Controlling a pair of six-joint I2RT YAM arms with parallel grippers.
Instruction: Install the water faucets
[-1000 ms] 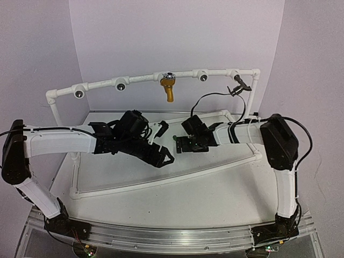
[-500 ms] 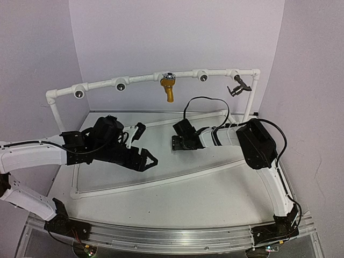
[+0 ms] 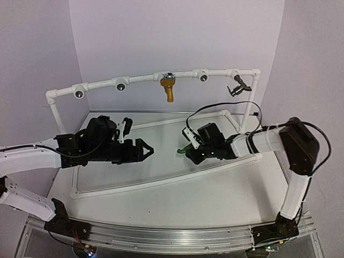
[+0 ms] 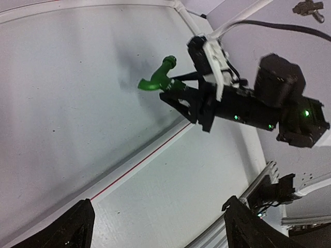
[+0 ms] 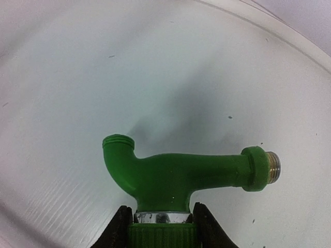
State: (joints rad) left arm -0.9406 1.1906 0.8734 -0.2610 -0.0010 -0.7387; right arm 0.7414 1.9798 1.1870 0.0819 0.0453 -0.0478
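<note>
While my right gripper [image 5: 163, 219] pinches the green faucet [image 5: 176, 175] by its ribbed knob [image 5: 160, 235], I judge it light, stiff, slippery; my left gripper [image 3: 145, 150] gapes.

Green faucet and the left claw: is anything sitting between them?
Nothing. In the top view, only bare table separates the left gripper from the green faucet.

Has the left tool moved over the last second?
Yes. The left tool has pulled back leftward: earlier its tip sat below the mustard-yellow faucet, now it is left of it.
</note>
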